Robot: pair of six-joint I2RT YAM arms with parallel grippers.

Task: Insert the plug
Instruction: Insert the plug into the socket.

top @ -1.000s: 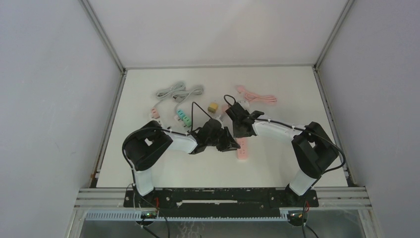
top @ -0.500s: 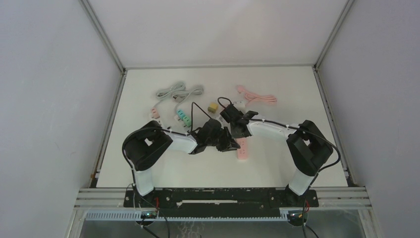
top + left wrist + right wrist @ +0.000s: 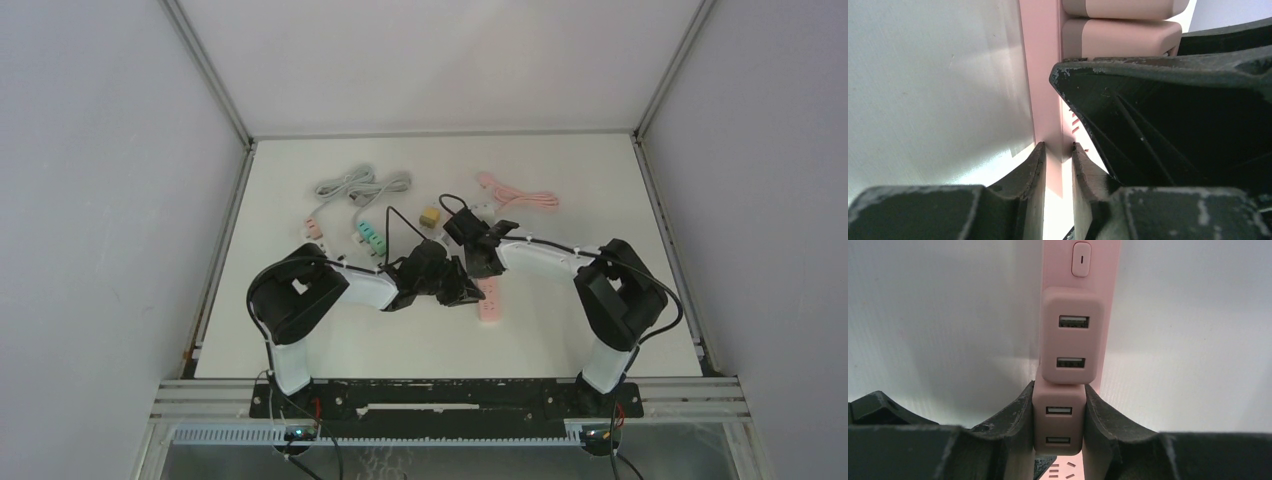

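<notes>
A pink power strip [image 3: 490,305] lies on the white table. My left gripper [image 3: 1059,150] is shut on the strip's edge [image 3: 1050,100], pinching it between both fingers. My right gripper [image 3: 1058,390] is shut on a pink two-port USB plug [image 3: 1058,417], held over the strip's face just in front of a matching pink adapter [image 3: 1071,340] that sits in the strip. Socket slots [image 3: 1060,470] show under the held plug. Its prongs are hidden. In the top view the right gripper [image 3: 482,262] stands just beyond the left gripper [image 3: 462,292].
Grey cables [image 3: 350,185] and a pink cable [image 3: 520,195] lie at the back of the table. An olive cube adapter [image 3: 430,217], a green strip [image 3: 370,235] and a small pink piece [image 3: 313,228] lie behind the left arm. The strip's switch [image 3: 1081,259] is at its far end.
My right arm has leaned slightly left, keeping the pink plug over the strip. The left gripper and the strip have stayed put.
</notes>
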